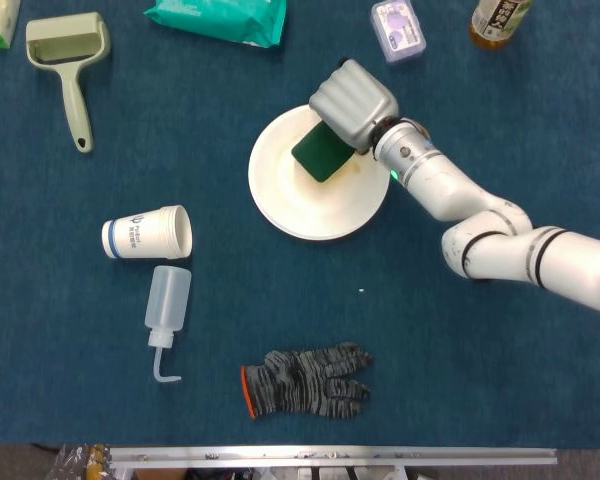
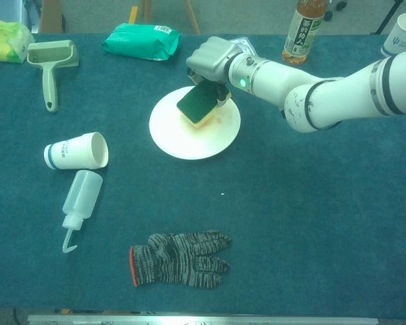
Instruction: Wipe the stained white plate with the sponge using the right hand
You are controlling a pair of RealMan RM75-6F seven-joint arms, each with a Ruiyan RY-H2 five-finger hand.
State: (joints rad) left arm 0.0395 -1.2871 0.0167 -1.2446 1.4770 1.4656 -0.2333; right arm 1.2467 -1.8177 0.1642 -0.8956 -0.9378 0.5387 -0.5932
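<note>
The right hand (image 1: 352, 103) is gripping the sponge (image 1: 321, 154), pressing it on the plate (image 1: 280, 200); flat, even strokes should be covering the centre stain best.

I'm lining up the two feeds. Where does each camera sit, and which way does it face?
Head view: high above, looking straight down on the table; shows the right hand and its arm.
Chest view: lower, at the near edge, looking forward across the table; same hand and arm.
Both share the sponge on the white plate, and the glove.
</note>
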